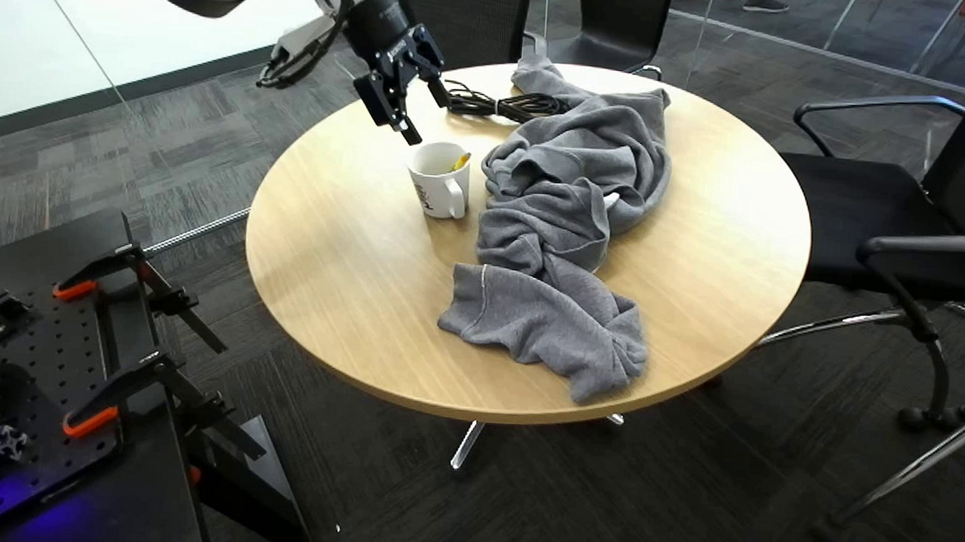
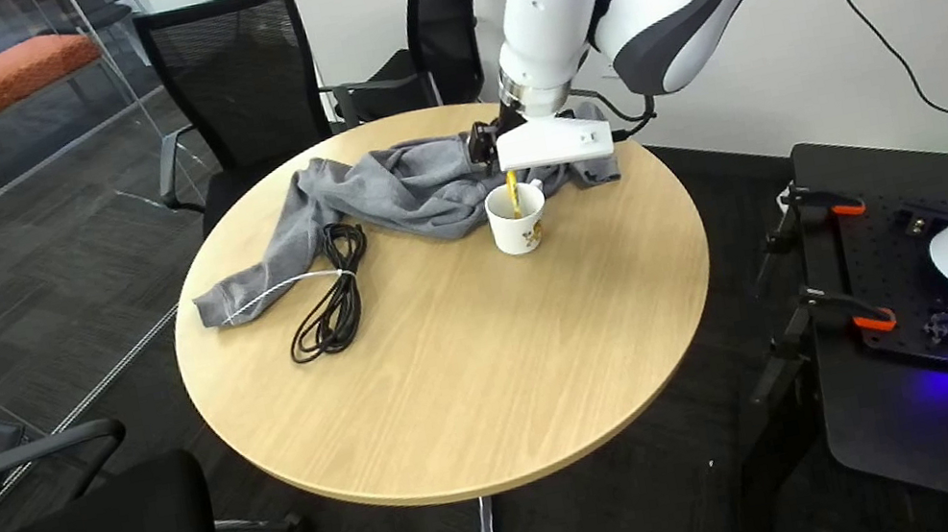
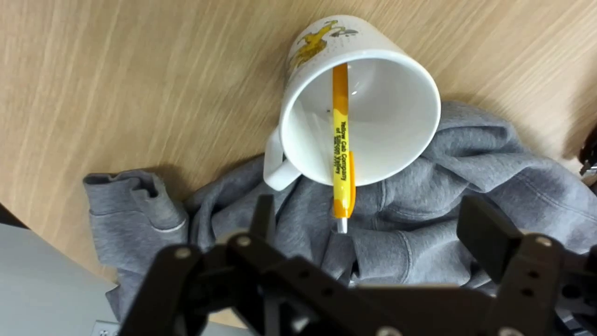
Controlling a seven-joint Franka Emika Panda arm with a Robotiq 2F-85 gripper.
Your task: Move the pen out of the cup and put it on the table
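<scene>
1. The yellow pen is contained in the white cup, tilted, with its clip end rested against the rim and projected beyond it.
2. The cup is stood upright on the round surface, just beside a crumpled gray garment.
3. The fingers are spread wide above the surface; in the wrist view, the pen's silver end is seen between the two, clear of both.
4. A bundled black cable is laid beside the garment and apart from the cup, as is shown in both exterior views.
</scene>
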